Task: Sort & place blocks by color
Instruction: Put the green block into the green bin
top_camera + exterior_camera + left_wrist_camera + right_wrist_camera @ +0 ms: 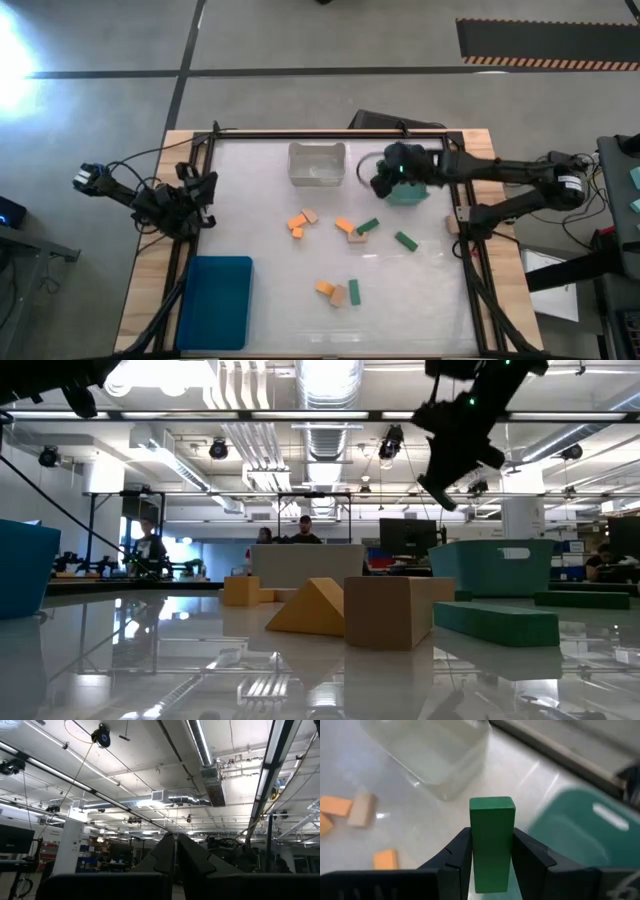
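Observation:
My right gripper (385, 180) hangs high over the table's far right, shut on a green block (492, 820), beside the green bin (585, 830) and near the clear bin (430, 755). Loose blocks lie flat on the table: orange (297, 222), tan (311, 215), orange (345, 225), tan (357, 236), green (368, 226) and green (405, 240) in the middle. Nearer the front lie orange (325, 288), tan (339, 296) and green (354, 292). My left gripper (175, 855) waits shut at the table's left edge (195, 190), pointing upward. My right gripper pinches the green block's two long side faces (492, 855) between its two fingers. The block stands crosswise to the fingers, and its near end rises toward the wrist camera. The fingers slant downward from the table's right. The block is lifted clear of the table.
A blue bin (215, 300) stands at the near left corner. The clear bin (317, 163) sits at the far middle and the green bin (405, 192) just right of it. A dark frame rail (330, 132) runs along the far edge.

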Available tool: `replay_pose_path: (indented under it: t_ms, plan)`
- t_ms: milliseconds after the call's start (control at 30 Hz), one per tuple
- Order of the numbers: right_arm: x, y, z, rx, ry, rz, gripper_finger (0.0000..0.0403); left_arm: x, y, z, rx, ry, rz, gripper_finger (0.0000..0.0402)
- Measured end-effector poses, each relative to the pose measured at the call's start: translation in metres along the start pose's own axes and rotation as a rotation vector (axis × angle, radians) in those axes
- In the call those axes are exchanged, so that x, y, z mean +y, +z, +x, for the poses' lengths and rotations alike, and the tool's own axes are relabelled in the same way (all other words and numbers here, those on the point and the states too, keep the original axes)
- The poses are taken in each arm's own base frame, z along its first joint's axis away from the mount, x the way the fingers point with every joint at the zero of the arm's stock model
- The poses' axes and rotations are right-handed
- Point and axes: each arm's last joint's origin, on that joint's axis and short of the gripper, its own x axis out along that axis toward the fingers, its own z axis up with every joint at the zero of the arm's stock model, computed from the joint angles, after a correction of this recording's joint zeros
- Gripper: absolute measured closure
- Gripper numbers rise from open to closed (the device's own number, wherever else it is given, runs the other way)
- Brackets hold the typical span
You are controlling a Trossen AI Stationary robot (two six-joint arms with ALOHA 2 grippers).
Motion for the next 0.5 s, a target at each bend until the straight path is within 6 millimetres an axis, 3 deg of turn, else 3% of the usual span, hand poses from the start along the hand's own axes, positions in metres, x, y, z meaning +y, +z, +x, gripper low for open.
replay_pose_path:
  t_ms: [100, 500]
  plan:
    - [-0.018, 0.001, 0.007, 0.090, -0.032, 0.039, 0.0300, 0.001, 0.003, 0.001, -0.013, 0.008, -0.012, 0.0396]
    - [-0.058, -0.011, 0.029, 0.396, -0.247, 0.103, 0.0300, 0.003, 0.005, 0.001, -0.021, 0.013, -0.019, 0.0396]
